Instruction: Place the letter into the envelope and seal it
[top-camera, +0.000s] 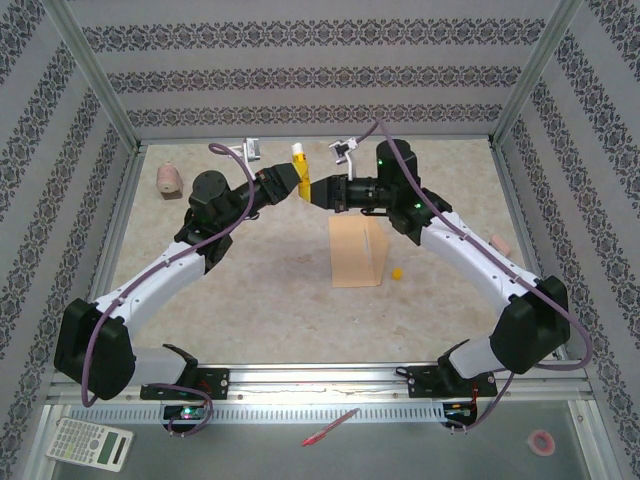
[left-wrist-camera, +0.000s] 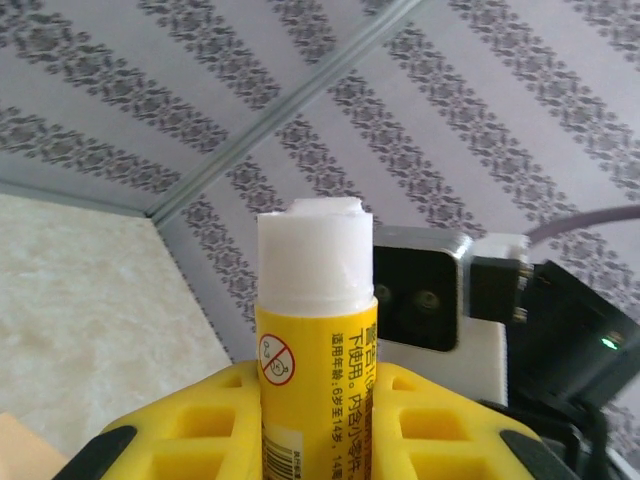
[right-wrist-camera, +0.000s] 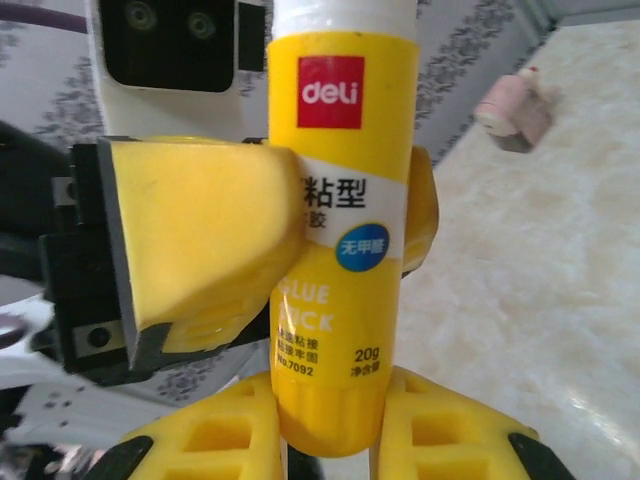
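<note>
A yellow glue stick (top-camera: 299, 165) is held level in the air over the back of the table, its white glue tip (left-wrist-camera: 313, 250) bare. My left gripper (top-camera: 293, 185) is shut on its middle, with the yellow fingers (left-wrist-camera: 200, 430) pressed against both sides. My right gripper (right-wrist-camera: 330, 430) comes from the opposite side and is shut on the stick's bottom end (right-wrist-camera: 335, 420), just beside the left gripper's finger (right-wrist-camera: 200, 240). The tan envelope (top-camera: 357, 252) lies flat on the table below the right arm. The letter is hidden.
A small yellow cap (top-camera: 397, 272) lies just right of the envelope. A pink object (top-camera: 170, 180) sits at the back left and another (top-camera: 500, 243) by the right arm. A calculator (top-camera: 90, 443), red pen (top-camera: 330, 427) and tape roll (top-camera: 541, 443) lie on the front ledge.
</note>
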